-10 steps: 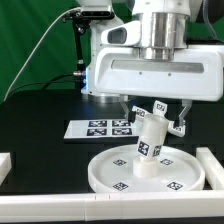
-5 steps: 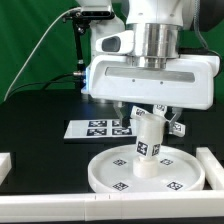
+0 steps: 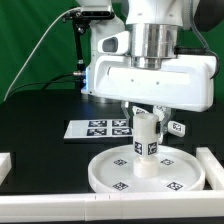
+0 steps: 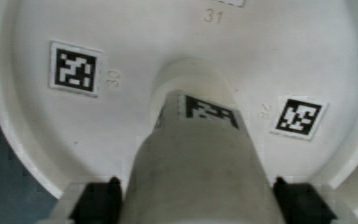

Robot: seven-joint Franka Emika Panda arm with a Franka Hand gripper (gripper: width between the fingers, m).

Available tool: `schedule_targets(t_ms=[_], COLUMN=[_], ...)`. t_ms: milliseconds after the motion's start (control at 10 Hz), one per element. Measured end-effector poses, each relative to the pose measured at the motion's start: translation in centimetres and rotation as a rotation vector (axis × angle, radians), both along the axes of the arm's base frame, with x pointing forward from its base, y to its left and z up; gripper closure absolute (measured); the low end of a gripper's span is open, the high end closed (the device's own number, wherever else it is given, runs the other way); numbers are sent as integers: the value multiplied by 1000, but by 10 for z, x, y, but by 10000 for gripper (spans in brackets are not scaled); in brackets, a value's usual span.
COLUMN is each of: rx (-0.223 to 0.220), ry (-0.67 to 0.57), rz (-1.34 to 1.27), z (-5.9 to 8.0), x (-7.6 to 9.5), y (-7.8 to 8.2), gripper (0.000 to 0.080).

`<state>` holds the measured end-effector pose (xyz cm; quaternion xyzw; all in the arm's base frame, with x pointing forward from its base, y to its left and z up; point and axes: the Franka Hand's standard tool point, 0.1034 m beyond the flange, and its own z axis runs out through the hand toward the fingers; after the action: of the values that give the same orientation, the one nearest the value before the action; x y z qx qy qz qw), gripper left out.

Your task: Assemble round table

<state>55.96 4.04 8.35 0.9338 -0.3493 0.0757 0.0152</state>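
Exterior view, lower centre of frame: the large round rimmed white plastic disc (image 3: 105, 180) lies flat on the black table, tags up. The short white cylindrical plastic leg (image 3: 147, 148) stands on its central hub.

Change over the last second:
- One second ago the leg leaned toward the exterior view's right, and the jaws were spread wide on either side of its upper end.
- Half a second ago the lean was smaller.
- Now the leg stands upright, or very nearly. The two-finger gripper (image 3: 146, 119) has come down and closed on the leg's top.

The jaws are pinched against the leg's sides, not fully together, and the leg fills the space between them.

The wrist view agrees. The leg (image 4: 202, 150) runs away from the camera down to the disc (image 4: 87, 110). The dark fingers (image 4: 101, 197) press on both of its flanks with no gap visible.

The marker board (image 3: 100, 127), a thin flat white sheet of tags, sits behind the disc at centre left, apart from the action.

Judgement: the grasp is made and the leg is squared to the hub. The likely next step is seating it, by pressing or turning it into the hub. I cannot tell whether the foot of the leg is already engaged or merely resting there. Risk: any leftover tilt could make it bind.
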Motion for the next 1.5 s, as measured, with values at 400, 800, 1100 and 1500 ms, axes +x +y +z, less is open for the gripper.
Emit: schedule_targets(t_ms=[400,800,1100,1500], rx=[91,210,201,119], ry=[-31,-84,-65,13], rz=[-535,-1008,-917,-285], z=[-2,-4,-3,3], x=[1,1,-1,-4], y=[-1,13,12,9], gripper=[394,393,342,152])
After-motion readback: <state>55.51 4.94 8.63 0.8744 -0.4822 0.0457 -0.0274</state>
